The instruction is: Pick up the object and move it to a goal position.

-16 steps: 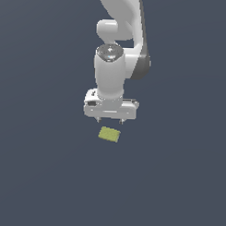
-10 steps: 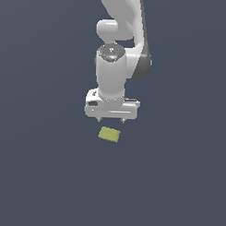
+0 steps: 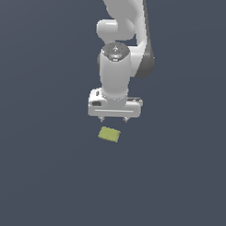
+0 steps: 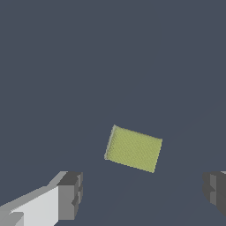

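Plain dark slate floor (image 3: 38, 177)

A plain dark blue-grey floor (image 3: 43, 177) fills both views. It is flat, even in colour and unmarked. A yellow-green block rests on it.

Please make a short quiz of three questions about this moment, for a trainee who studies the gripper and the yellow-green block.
1. True or false: the gripper is shut on the yellow-green block.
2. In the wrist view, how do the fingers stand? A) wide apart B) pressed together C) hidden
3. Fill in: the block lies ____ on the dark grey surface.

Key:
1. False; the block lies free, apart from the fingers.
2. A
3. flat
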Motion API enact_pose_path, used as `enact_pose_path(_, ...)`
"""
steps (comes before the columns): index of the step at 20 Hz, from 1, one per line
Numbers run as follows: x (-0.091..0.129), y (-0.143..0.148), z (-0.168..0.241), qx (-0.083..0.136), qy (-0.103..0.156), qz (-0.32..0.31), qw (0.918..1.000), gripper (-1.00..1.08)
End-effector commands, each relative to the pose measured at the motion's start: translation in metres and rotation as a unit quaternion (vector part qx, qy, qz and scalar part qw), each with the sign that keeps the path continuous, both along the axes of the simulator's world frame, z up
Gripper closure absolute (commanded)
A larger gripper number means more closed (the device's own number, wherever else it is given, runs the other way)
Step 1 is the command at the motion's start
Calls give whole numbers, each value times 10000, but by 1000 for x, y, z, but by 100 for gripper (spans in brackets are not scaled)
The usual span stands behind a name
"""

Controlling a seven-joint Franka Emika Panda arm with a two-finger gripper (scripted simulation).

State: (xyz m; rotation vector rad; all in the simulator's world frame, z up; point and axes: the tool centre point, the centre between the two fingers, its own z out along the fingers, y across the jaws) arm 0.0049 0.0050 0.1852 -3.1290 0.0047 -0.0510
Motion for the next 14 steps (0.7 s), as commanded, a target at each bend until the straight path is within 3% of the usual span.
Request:
enact_pose_path(1, 0, -1, -1, -6, 3, 44, 10000, -92)
enact_pose_path(14, -3, -7, -23, -113, 55, 1065, 9942, -92)
